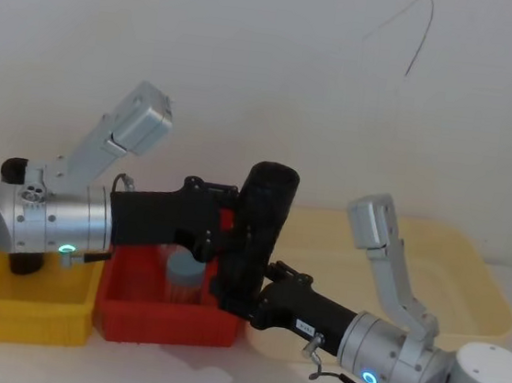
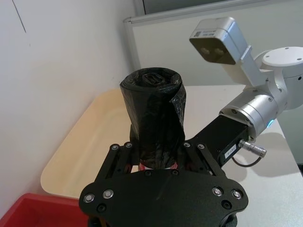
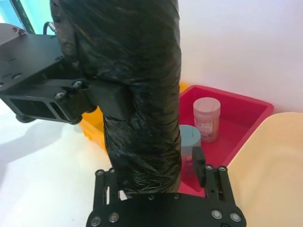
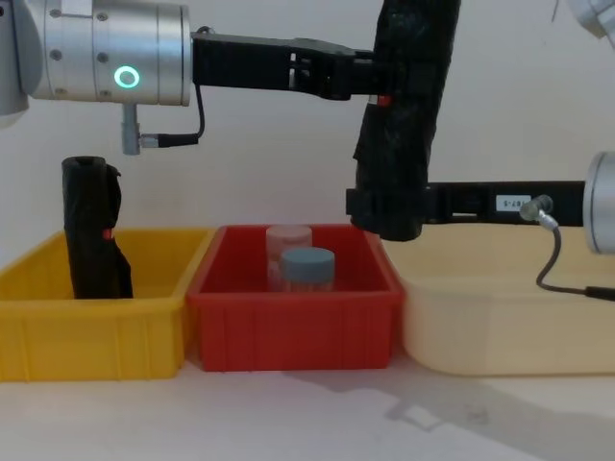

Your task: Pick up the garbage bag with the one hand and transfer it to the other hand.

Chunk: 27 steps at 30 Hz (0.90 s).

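Observation:
The garbage bag [image 1: 259, 229] [image 4: 404, 115] is a black roll, held nearly upright in the air above the red bin. My left gripper [image 1: 245, 223] [image 4: 384, 82], on the green-lit arm, is shut on its upper half. In the left wrist view the roll [image 2: 154, 113] stands up between that gripper's fingers. My right gripper [image 1: 239, 296] [image 4: 384, 211], on the blue-lit arm, is open around the roll's lower end. In the right wrist view one of its fingers [image 3: 199, 163] stands a little apart from the roll [image 3: 137, 94].
Below the roll is a red bin [image 4: 288, 327] holding a blue-lidded jar [image 4: 307, 264] and a pink-lidded jar [image 4: 288, 238]. To its left, a yellow bin [image 4: 96, 327] holds another black roll [image 4: 91, 230]. A cream tub [image 4: 500, 327] lies on the right.

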Motion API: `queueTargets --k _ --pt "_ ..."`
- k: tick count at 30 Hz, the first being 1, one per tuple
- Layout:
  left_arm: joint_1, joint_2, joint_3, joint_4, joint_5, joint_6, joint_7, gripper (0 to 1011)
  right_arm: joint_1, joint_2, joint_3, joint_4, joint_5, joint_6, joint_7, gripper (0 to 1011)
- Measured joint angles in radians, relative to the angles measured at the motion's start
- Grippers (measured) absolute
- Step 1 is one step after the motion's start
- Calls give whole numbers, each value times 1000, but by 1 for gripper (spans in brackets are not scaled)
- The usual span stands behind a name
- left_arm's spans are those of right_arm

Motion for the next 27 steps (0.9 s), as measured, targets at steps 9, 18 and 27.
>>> queueTargets --k 9,18,27 --pt "-1 2 1 1 -3 -2 -2 381 5 -4 -5 14 -1 2 -8 603" --pt "-2 3 2 2 -5 -3 -2 409 7 -6 -7 20 -1 4 -11 602" --pt "-2 4 2 2 -6 -4 -3 650 7 -10 -2 17 11 3 -15 598"
